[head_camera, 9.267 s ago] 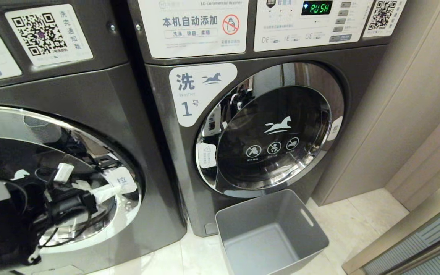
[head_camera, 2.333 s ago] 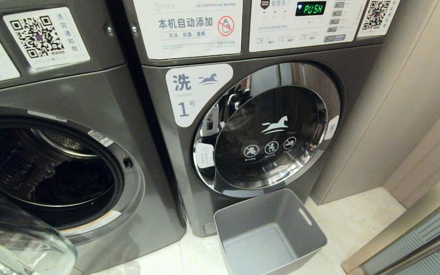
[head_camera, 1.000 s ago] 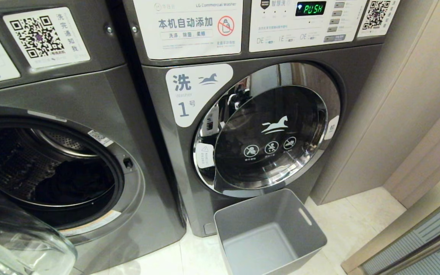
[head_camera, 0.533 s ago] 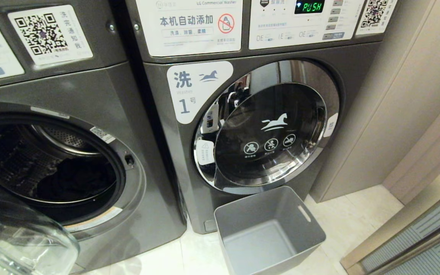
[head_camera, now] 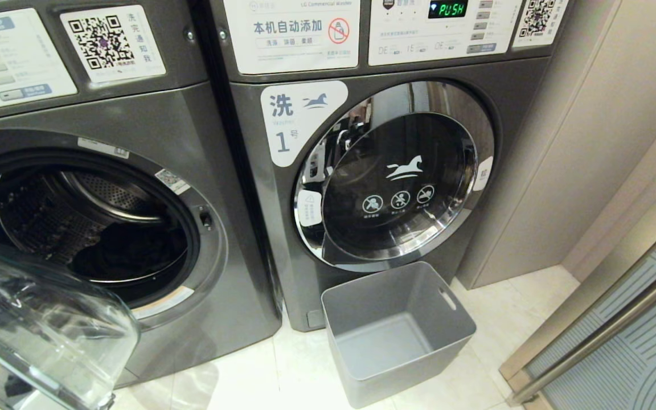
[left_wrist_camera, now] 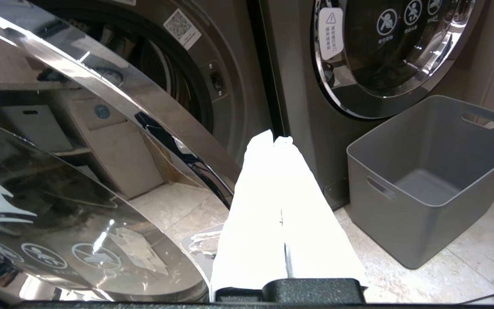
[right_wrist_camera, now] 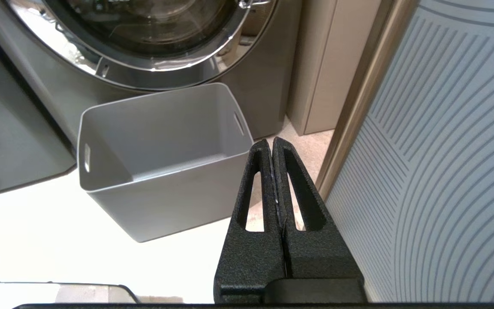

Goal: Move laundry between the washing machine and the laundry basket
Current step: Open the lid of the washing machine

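Both pincers, left and right, are closed and empty, near the laundry basket.

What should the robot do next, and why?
Probably reach the left gripper into the open washing machine for the dark laundry. The door is already swung open, the laundry basket is empty, and both grippers are shut, holding nothing.
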